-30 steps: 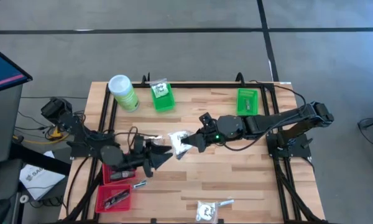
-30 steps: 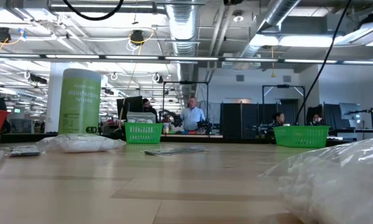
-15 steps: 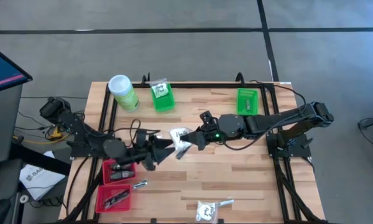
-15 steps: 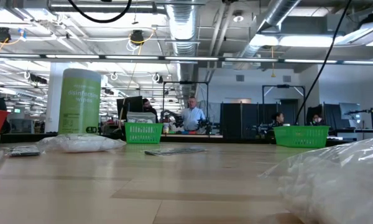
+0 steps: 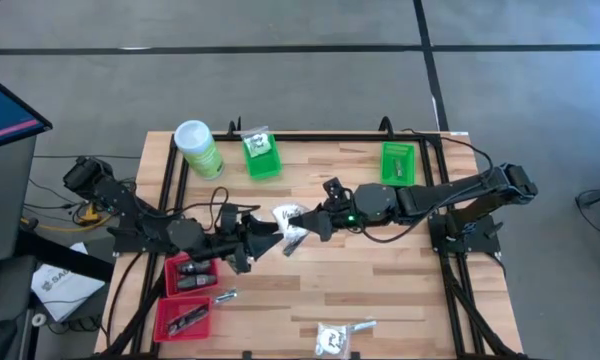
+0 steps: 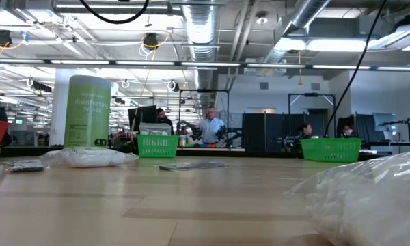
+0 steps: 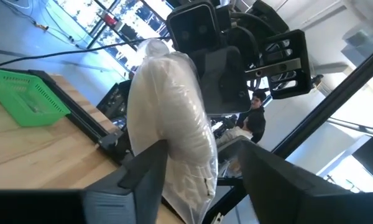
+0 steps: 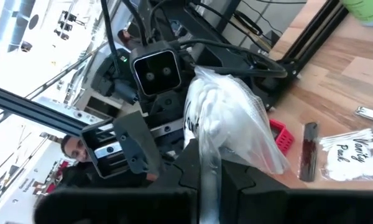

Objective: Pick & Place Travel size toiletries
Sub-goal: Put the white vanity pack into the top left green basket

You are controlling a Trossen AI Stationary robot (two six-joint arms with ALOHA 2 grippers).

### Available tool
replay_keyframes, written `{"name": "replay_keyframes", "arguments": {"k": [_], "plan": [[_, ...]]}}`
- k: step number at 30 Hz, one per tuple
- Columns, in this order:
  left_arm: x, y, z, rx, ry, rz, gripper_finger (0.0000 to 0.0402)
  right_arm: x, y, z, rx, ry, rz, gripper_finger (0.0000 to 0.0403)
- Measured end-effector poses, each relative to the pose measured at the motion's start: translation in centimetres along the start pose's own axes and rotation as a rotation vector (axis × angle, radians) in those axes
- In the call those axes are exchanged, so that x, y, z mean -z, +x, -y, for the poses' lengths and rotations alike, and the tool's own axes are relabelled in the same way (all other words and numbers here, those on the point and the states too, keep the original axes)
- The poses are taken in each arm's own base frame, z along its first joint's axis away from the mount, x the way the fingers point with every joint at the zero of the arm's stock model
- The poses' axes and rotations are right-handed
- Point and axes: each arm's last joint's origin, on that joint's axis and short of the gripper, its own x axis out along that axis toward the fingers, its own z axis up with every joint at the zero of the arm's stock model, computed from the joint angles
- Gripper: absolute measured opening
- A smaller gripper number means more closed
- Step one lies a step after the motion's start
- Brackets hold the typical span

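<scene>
Midair, one white packet (image 5: 291, 224) — right pincer (image 5: 302, 229) clenched on it, left pincer (image 5: 271, 235) agape.

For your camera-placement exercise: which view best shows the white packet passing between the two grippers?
The left wrist view: the white packet fills the frame between the left gripper's fingers. The right wrist view shows it too; in the high view it is small; the low view misses it.

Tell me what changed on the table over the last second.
The left claw moved up the picture toward the white packet, and its fingers now sit either side of it, not visibly clamped. The right claw barely moved sideways while keeping its grip on the packet, carrying it slightly up. The green baskets, red baskets and canister did not move.
</scene>
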Motion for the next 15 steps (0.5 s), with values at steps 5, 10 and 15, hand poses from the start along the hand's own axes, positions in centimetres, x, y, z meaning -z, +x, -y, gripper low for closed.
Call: {"name": "replay_keyframes", "arguments": {"k": [5, 10, 15], "plan": [[0.0, 0.02, -0.02, -0.002, 0.001, 0.001, 0.0134, -0.05, -0.01, -0.04, 0.002, -0.007, 0.015, 0.0012], [-0.06, 0.05, -0.04, 0.0, 0.003, 0.004, 0.007, -0.08, -0.01, -0.1, -0.003, -0.008, 0.02, 0.0012], [-0.06, 0.05, -0.03, 0.0, 0.003, 0.004, 0.0019, -0.09, -0.02, -0.1, -0.002, -0.008, 0.023, 0.0012]]}}
